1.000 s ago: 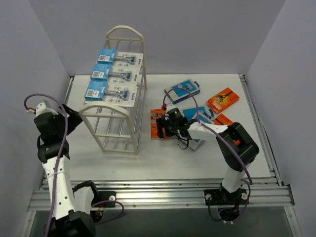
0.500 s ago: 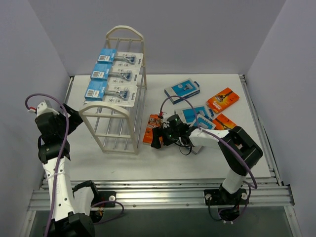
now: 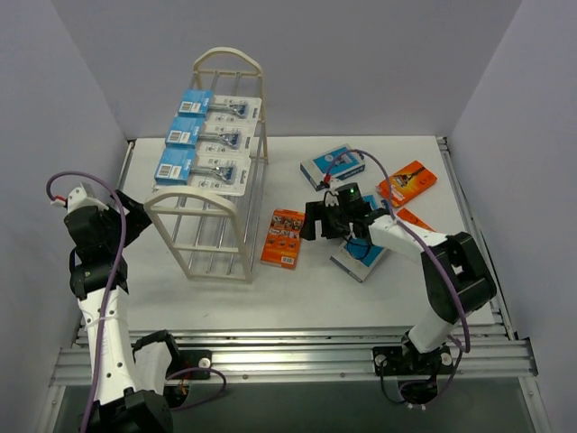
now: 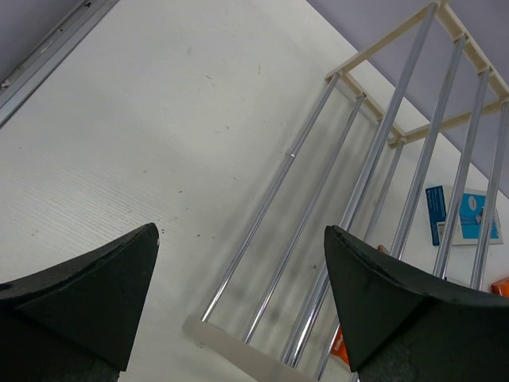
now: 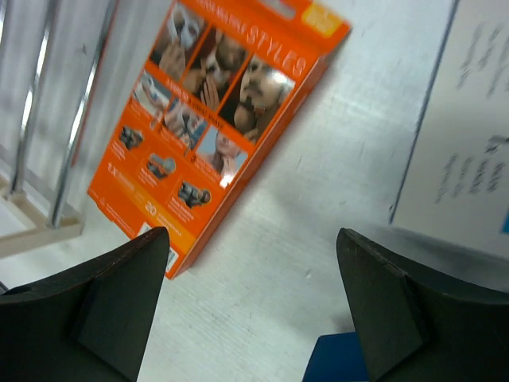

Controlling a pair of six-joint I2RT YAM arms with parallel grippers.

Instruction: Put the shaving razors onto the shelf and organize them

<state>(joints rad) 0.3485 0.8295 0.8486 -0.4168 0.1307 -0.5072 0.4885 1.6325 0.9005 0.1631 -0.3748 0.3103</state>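
The cream-white shelf [image 3: 215,236] stands at the left with three blue-headed blister razor packs [image 3: 203,135] on its top tier. An orange razor box [image 3: 283,238] lies flat on the table just right of the shelf's near end; it also fills the upper left of the right wrist view [image 5: 215,119]. My right gripper [image 3: 308,223] hangs open a little to the right of that box, with nothing between its fingers [image 5: 250,239]. At the far left my left gripper [image 3: 133,219] is open and empty, facing the shelf's lower rods [image 4: 350,199].
A blue-and-white box [image 3: 332,165] and an orange box [image 3: 407,182] lie at the back right. Another orange box [image 3: 410,217] and a blue-and-white pack [image 3: 361,259] lie partly under my right arm. Grey walls close in on three sides.
My right gripper shifted the orange box toward the shelf, let go of it and drew back to the right with its jaws opening wider. The left arm has hardly moved.
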